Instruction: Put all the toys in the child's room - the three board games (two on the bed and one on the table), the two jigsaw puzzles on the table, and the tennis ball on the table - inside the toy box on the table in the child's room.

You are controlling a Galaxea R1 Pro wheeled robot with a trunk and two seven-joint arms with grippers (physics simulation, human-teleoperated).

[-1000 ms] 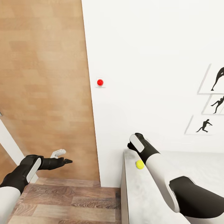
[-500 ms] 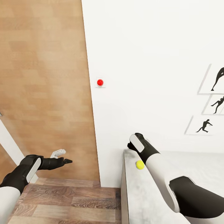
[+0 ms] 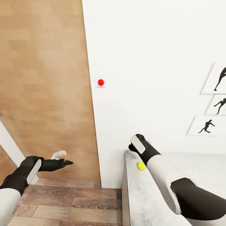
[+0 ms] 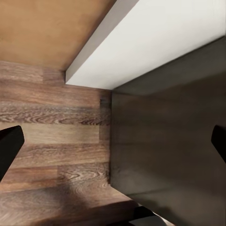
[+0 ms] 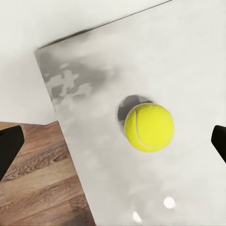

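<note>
A: Head view first. What lies on the table (image 3: 147, 201)?

B: The tennis ball (image 3: 141, 165), near the table's corner by the white wall (image 3: 141, 62). It sits just beside the right arm, which reaches over the pale top. The right gripper itself is hidden behind its wrist here.

A: And the right wrist view?

B: That one looks down on the tennis ball (image 5: 149, 127) and its shadow on the mottled table (image 5: 188, 61). The right gripper (image 5: 113, 143) has its dark fingertips (image 5: 8, 146) at the two edges of the picture, spread wide, the ball between them and touching neither.

A: The left side?

B: In the head view the left gripper (image 3: 64, 158) hangs off the table, over the wood floor (image 3: 62, 204) before a wooden door (image 3: 44, 88). The left wrist view shows the fingertips (image 4: 9, 146) wide apart with nothing between, above the floor (image 4: 52, 141) and a dark panel (image 4: 169, 150).

A: Any writing?

B: None readable. The wall carries a red button (image 3: 100, 82) and black silhouette pictures (image 3: 216, 103).
</note>
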